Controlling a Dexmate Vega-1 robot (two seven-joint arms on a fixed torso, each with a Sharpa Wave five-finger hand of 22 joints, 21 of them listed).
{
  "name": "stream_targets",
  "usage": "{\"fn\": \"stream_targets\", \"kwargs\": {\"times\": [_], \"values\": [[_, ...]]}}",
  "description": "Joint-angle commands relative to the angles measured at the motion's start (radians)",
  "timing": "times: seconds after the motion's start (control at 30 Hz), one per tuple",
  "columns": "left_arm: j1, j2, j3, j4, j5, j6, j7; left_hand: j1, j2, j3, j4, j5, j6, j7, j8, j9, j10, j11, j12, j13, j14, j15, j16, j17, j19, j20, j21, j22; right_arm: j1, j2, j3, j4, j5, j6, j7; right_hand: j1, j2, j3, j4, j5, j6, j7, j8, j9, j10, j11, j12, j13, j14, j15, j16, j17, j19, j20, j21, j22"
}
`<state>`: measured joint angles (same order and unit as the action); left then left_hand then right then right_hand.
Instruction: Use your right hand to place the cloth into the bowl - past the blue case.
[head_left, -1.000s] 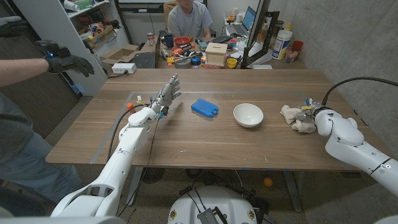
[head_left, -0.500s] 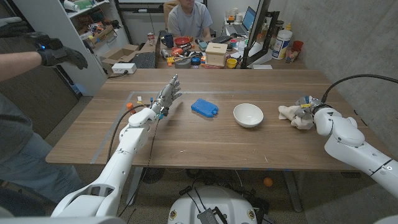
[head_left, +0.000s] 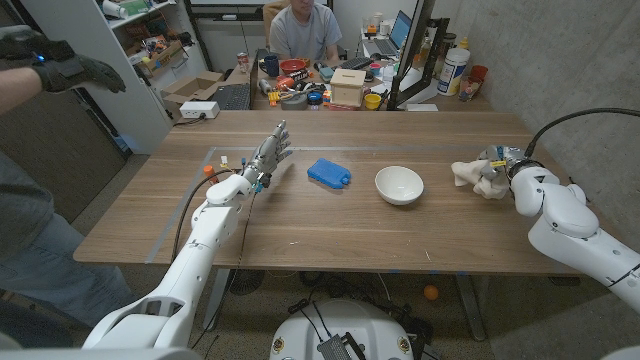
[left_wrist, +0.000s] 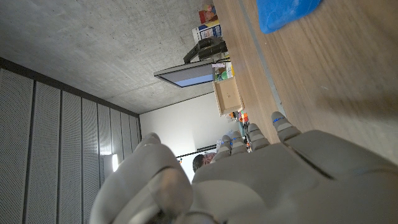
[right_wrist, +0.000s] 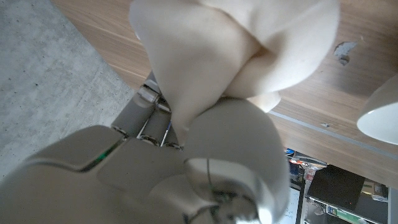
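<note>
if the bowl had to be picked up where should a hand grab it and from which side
Grip the white bowl by its rim, coming from above on its right side: it stands upright and open, its wall curves smoothly with no handle, and the right hand, now holding the cloth, is on that side.

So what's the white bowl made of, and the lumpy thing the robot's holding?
The bowl looks like glazed ceramic, maybe hard plastic: smooth, white, with a shiny rim. The cloth in the right hand looks like soft cream fabric: it bunches into rounded folds and droops, with no shine.
</note>
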<state>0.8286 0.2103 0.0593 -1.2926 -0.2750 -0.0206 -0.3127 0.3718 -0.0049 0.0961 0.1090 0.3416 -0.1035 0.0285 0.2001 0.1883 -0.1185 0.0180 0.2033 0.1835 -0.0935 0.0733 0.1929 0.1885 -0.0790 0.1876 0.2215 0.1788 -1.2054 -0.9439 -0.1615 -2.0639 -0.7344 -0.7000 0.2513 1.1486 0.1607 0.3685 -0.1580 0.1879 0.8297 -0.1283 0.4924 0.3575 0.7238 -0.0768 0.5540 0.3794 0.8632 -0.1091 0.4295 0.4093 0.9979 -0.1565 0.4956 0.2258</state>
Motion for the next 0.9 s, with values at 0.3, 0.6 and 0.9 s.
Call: {"fn": "stream_targets", "kwargs": {"times": [0.3,0.6,0.9], "values": [[0.035,0.025,-0.008,-0.099,-0.006,0.034,0.017,0.005,0.010,-0.006,-0.001,-0.001,0.005,-0.002,0.003,0.003,0.003,0.003,0.003,0.006,0.000,0.002,0.002,0.002,0.001,0.006,-0.003,0.002,-0.177,-0.027,0.167,-0.249,-0.072,-0.047,-0.010,0.032,-0.001,-0.007,0.002,-0.002,0.035,0.023,0.010,-0.008,0.047,-0.039,0.025,0.032,0.002,-0.107,0.008,0.023,-0.033,-0.055,0.020,0.011],[0.042,0.038,-0.012,-0.133,-0.015,0.041,0.018,0.006,0.011,-0.008,-0.001,-0.001,0.005,-0.002,0.003,0.003,0.004,0.005,0.003,0.006,0.000,0.001,0.001,0.002,0.001,0.004,-0.004,0.002,-0.164,-0.035,0.130,-0.314,-0.142,-0.040,0.032,0.038,-0.004,-0.011,0.003,-0.002,0.042,0.027,0.009,-0.013,0.048,-0.044,0.023,0.039,0.001,-0.104,0.005,0.031,-0.046,-0.054,0.029,0.014],[0.052,0.053,-0.019,-0.156,-0.023,0.038,0.018,0.007,0.012,-0.009,-0.001,-0.002,0.006,0.004,0.003,0.003,0.003,0.007,0.003,0.006,-0.001,0.000,0.001,0.002,0.004,0.003,-0.004,0.002,-0.111,-0.009,0.048,-0.345,-0.217,-0.001,0.061,0.041,-0.004,-0.014,0.007,-0.002,0.040,0.030,0.012,-0.006,0.045,-0.039,0.019,0.044,0.002,-0.106,0.003,0.037,-0.053,-0.054,0.041,0.017]]}}
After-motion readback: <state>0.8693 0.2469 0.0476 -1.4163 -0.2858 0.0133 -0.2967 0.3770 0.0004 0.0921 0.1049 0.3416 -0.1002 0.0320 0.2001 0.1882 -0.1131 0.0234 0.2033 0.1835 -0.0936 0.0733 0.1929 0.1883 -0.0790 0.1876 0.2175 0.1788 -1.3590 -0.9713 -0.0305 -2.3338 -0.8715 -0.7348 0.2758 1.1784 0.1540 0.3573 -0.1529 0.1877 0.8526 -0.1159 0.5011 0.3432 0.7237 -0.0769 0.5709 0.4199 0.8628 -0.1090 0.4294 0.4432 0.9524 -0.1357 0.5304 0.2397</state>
